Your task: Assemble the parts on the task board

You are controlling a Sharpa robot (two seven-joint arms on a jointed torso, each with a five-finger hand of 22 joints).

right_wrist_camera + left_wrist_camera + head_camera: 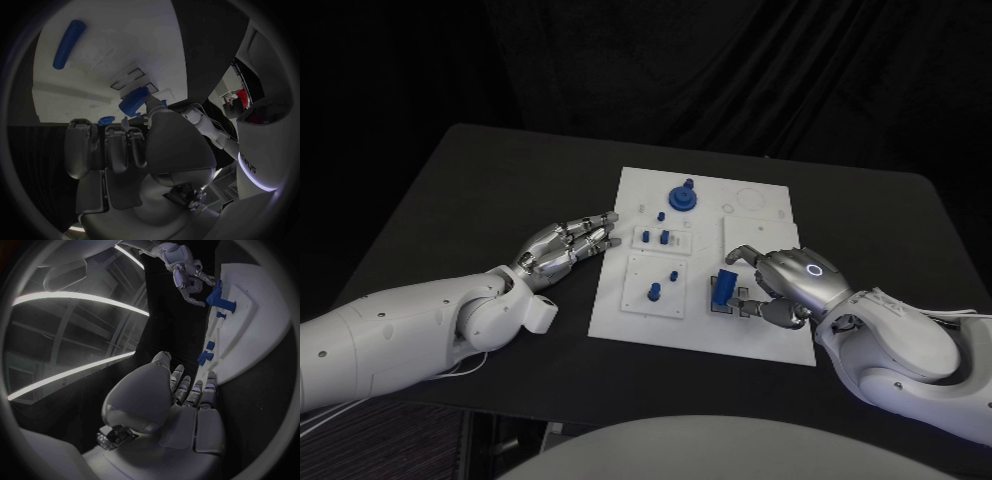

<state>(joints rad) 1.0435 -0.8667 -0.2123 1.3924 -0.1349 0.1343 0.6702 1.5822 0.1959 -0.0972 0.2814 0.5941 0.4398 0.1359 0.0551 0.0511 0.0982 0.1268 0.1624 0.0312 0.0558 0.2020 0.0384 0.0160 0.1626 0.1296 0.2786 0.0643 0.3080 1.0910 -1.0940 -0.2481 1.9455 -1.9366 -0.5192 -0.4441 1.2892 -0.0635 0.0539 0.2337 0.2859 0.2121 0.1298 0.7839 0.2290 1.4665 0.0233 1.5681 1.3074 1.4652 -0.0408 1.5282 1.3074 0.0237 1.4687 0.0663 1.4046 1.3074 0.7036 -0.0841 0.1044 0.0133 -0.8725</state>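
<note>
The white task board lies mid-table. A round blue knob stands near its far edge, and several small blue pegs stand in its left inset plates. My right hand hovers over the board's near right part. Its thumb and a finger are part open at a blue block, which stands at a slotted socket; the thumb tip touches the block. A blue peg lies further along the board. My left hand hovers over the table, fingers straight and apart, fingertips at the board's left edge.
The black table runs wide to the left and behind the board. Its near edge lies just below my forearms. The left wrist view shows my right hand by the blue block.
</note>
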